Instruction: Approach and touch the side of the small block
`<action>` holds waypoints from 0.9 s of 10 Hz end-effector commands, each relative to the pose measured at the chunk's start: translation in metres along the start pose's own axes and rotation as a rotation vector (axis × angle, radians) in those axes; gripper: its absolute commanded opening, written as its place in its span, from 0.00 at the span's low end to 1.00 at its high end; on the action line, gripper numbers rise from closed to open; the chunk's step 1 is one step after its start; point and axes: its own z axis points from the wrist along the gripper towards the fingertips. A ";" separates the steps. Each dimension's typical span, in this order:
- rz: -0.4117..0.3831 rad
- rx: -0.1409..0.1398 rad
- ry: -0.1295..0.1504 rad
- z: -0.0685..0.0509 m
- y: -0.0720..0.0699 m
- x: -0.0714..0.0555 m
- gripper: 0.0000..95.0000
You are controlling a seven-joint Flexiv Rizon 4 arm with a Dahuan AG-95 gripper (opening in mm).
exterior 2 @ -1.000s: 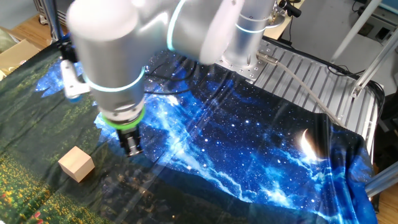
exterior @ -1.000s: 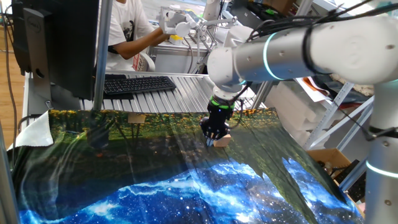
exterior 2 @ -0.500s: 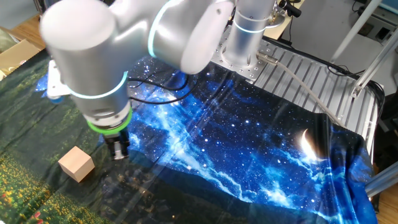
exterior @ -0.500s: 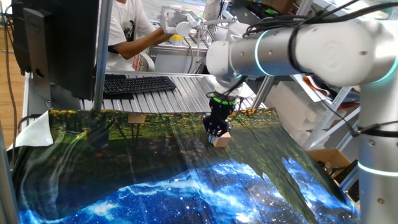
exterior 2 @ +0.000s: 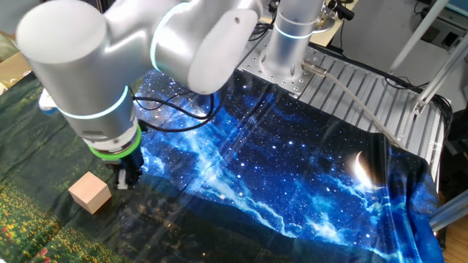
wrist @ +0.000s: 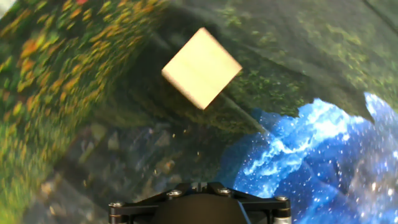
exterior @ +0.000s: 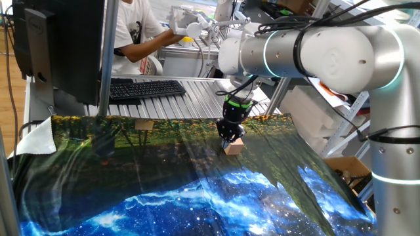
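Inspecting the table, we find the small block (exterior 2: 90, 193) resting on the printed cloth (exterior 2: 292, 183), on its dark green part near the yellow-flowered edge and away from the blue starry area. It is a plain tan cube, sitting flat with its faces clean.

We note the gripper (exterior 2: 124, 177) hanging just beside the block, on the side facing the blue print, with its tip low over the cloth. In the other fixed view a narrow strip of cloth shows between the tip and the block, so we record them as apart. From one fixed view the gripper (exterior: 229, 136) stands directly over the block (exterior: 233, 147) and hides part of it, so contact cannot be judged there.

In the hand view the block (wrist: 201, 67) lies ahead of the hand, turned corner-on; only the black base of the hand shows at the bottom edge. The fingers appear drawn close together, but we cannot tell for certain.

Beyond the cloth's far edge from the block, a black keyboard (exterior: 146, 88) lies on a ribbed metal surface.
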 end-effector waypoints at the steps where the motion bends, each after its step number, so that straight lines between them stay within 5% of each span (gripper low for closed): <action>1: 0.072 0.003 -0.019 -0.002 0.001 -0.008 0.00; 3: 0.125 -0.006 0.001 -0.006 0.004 -0.020 0.00; 9: 0.337 -0.042 -0.002 -0.012 0.011 -0.055 0.00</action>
